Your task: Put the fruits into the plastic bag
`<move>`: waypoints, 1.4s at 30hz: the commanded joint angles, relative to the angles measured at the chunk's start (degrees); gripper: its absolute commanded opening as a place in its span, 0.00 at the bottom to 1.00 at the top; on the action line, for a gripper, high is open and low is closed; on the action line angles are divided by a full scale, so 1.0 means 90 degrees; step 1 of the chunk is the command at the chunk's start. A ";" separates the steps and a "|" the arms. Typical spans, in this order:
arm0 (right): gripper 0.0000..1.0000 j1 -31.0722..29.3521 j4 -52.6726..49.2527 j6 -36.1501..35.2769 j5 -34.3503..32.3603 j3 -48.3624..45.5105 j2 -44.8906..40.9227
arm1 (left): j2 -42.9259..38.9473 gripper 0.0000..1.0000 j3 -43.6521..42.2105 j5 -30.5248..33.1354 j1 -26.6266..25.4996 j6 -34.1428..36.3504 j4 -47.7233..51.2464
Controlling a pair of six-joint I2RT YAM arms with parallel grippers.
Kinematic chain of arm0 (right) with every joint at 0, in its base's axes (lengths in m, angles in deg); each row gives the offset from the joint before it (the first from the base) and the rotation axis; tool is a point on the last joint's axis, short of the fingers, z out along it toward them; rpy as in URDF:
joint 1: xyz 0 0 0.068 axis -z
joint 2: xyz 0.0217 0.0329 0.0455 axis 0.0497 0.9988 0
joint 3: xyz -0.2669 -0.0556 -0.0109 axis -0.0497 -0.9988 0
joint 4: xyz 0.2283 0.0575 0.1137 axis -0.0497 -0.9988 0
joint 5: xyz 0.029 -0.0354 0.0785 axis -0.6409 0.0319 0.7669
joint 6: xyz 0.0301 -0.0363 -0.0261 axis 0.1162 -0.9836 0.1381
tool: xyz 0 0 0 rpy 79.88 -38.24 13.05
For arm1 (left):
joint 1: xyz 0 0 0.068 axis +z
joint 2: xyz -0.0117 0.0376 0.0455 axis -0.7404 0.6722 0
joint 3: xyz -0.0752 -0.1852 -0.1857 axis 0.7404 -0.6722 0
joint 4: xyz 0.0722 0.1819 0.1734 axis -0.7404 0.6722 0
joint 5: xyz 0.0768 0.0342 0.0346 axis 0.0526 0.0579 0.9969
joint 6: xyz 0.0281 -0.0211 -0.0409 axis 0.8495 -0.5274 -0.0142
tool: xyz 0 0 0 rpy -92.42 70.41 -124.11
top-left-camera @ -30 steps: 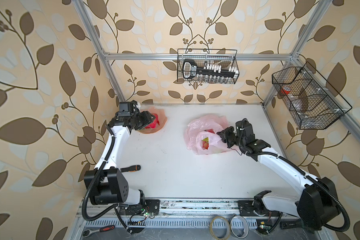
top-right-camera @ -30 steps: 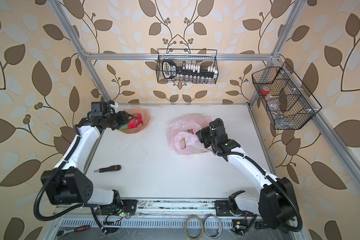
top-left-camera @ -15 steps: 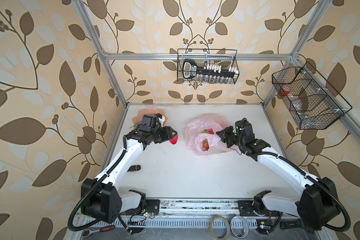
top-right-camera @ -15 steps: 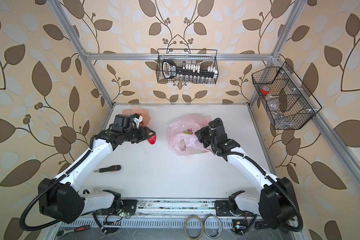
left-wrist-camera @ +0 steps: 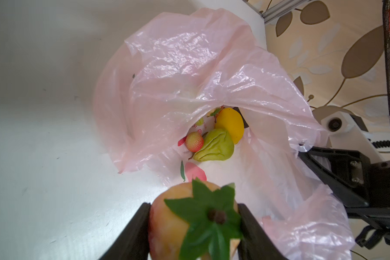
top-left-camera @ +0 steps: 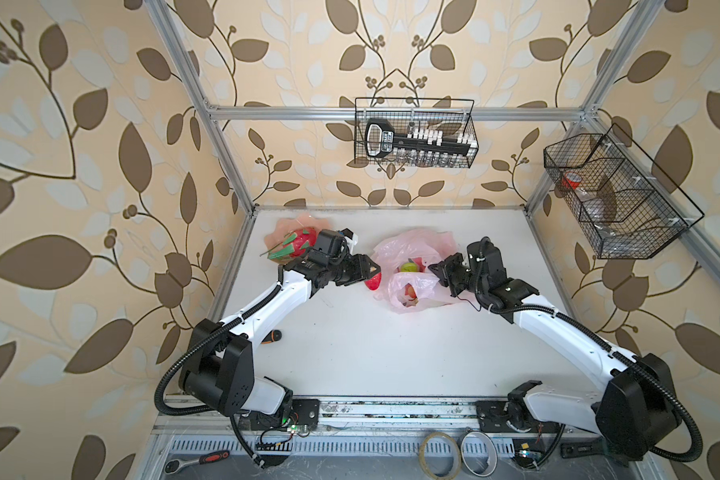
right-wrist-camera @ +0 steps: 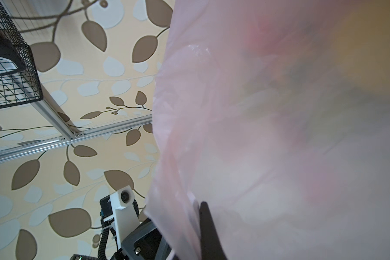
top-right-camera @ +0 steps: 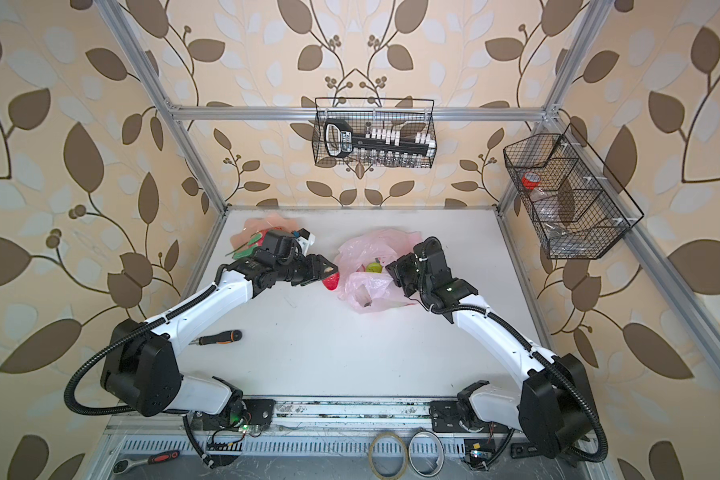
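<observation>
the plastic bag lies crumpled on the white table toward the back, its mouth held up and gaping toward the left arm. in the left wrist view a yellow fruit, a lumpy green fruit and a small red fruit already lie inside. just short of the mouth, the left gripper is half closed around a red-orange fruit with a green leafy cap, one jaw on each side. this looks like the carry-and-drop step: the next move calls for reaching further over the opening, past the loose rim, then spreading the jaws. the right gripper is pinched tight on the bag's edge, lifting it. a dragon fruit waits on the pink dish behind the left arm, so the task seems partly done.
</observation>
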 commanded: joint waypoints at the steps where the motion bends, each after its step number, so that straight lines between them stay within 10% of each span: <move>1: 0.00 -0.0028 -0.0028 0.0071 -0.0110 0.0207 0.0020 | -0.0016 0.47 0.0171 -0.0300 -0.0205 -0.0303 -0.0527; 13: 0.00 -0.0077 -0.0039 0.0100 -0.0170 0.0207 0.0015 | 0.0243 0.44 -0.0004 -0.0111 -0.0933 -0.0277 -0.0644; 42: 0.00 -0.0153 -0.0096 0.0139 -0.0300 0.0207 -0.0057 | 0.1943 0.38 0.1687 0.0518 -0.2020 0.3742 0.1437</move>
